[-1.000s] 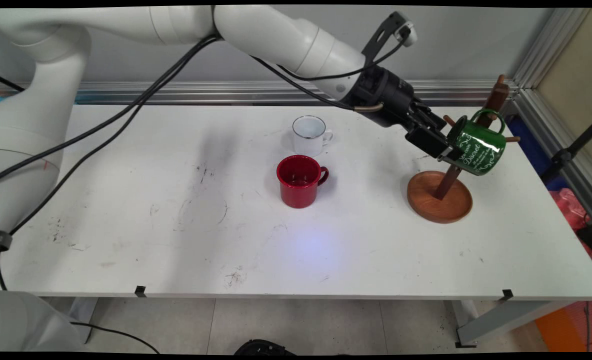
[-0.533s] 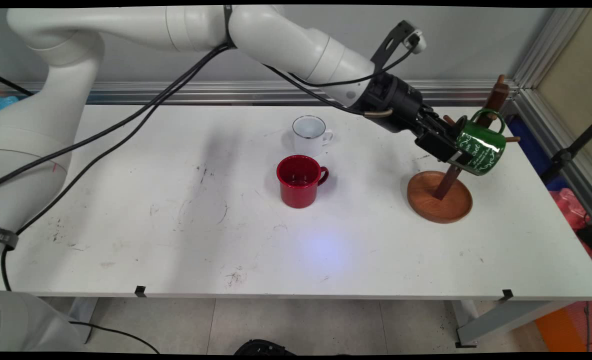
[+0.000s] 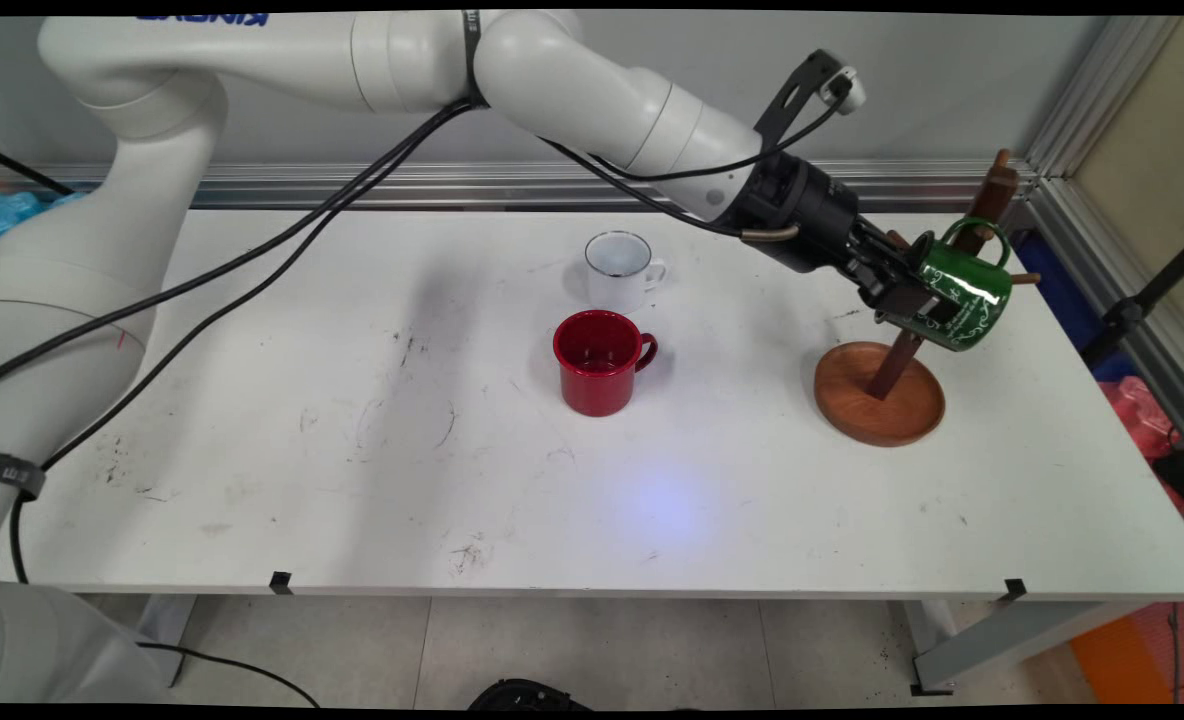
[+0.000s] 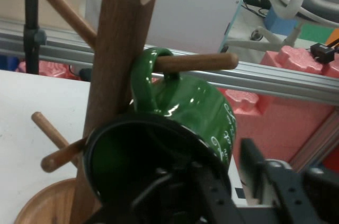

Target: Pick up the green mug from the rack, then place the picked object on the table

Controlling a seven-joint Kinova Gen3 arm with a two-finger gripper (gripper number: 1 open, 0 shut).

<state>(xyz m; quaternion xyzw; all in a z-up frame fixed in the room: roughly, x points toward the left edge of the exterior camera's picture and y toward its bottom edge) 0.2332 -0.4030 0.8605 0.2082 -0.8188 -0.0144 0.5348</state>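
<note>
On the white surface point(image 3: 252, 480), going left to right, a red mug point(image 3: 600, 374) stood upright with its handle to the picture's right; its inside looked empty. Just behind it stood a white mug point(image 3: 620, 270), also upright, with nothing visible in it.

Further right, the end effector point(image 3: 907, 295) was at the green mug point(image 3: 955, 296), one finger inside the mouth and the other outside along the wall, so it appeared to be clamped on the mug's rim. The mug lay tilted on its side, mouth toward the arm, and the hand view showed its dark interior empty.

The green mug's handle point(image 4: 145, 78) was looped over a peg point(image 4: 193, 62) of the wooden mug tree point(image 3: 987, 205), so the mug hung at the post, above the tree's round base point(image 3: 880, 392), which carried nothing else.

Judged from this, the handle was seated well along the peg, close to the post. A good next step would be to keep the mug's tilt steady and slide the loop along the peg and off its tip, and to avoid pushing sideways on the post, since the tree stood free on its base and might tip.
</note>
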